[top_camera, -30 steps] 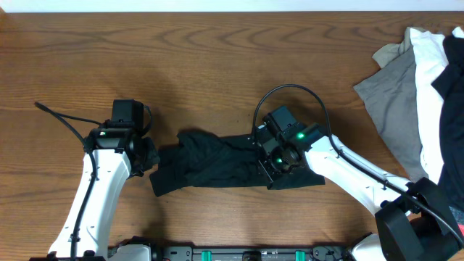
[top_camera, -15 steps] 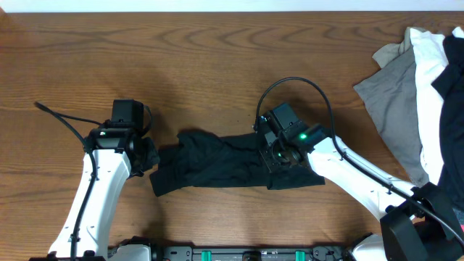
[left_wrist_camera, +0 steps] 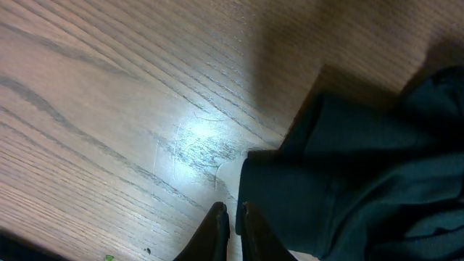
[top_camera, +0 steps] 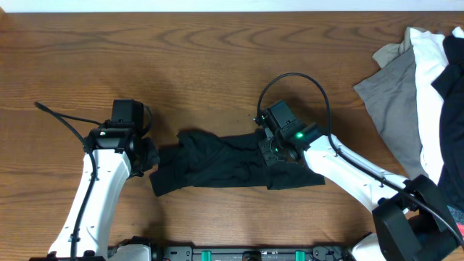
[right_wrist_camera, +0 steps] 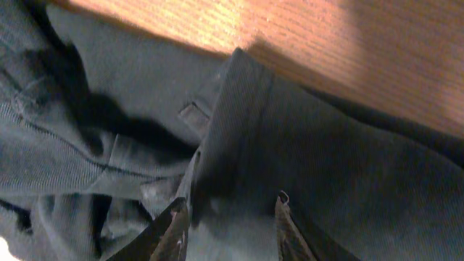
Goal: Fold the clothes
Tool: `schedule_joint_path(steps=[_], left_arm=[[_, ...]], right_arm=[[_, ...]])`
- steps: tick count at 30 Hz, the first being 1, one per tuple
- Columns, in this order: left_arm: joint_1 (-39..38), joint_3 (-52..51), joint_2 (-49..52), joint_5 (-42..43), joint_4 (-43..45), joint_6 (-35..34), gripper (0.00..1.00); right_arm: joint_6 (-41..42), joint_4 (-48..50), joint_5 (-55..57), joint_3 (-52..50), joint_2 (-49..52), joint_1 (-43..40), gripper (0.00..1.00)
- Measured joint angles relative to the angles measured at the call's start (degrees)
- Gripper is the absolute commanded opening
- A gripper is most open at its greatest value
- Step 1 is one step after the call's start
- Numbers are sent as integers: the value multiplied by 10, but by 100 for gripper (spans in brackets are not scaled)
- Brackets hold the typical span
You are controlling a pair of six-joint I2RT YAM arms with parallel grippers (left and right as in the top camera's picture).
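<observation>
Right gripper [top_camera: 272,152] has crept slightly forward over the black garment [top_camera: 217,163] in the last second; the left arm has not budged. Seen from the right wrist, that claw is spread, its fingertips [right_wrist_camera: 174,226] on either side of a rumpled seam and not clamped on anything; the left gripper [left_wrist_camera: 230,225] has its fingers drawn nearly together at the garment's left edge, though whether cloth is caught between them I cannot tell. The garment lies on the table [top_camera: 181,58] between the two arms as a bunched, creased band (neither spread flat nor squared up); no neat fold shows. The heap of grey, white and dark clothes [top_camera: 413,94] waits at the far right edge; by my judgement the work is barely begun.
</observation>
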Motion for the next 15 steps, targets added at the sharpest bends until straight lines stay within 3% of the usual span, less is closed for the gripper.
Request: schedule_joint_path(steps=[6,10,15], left_arm=[[0,0,0,0,0,0,10],[0,0,0,0,0,0,10],[0,0,0,0,0,0,10]], right_arm=[[2,9,1,0,31,0,33],[3,13,2,0,51,0,2],[20,14,4,1,53,0,1]])
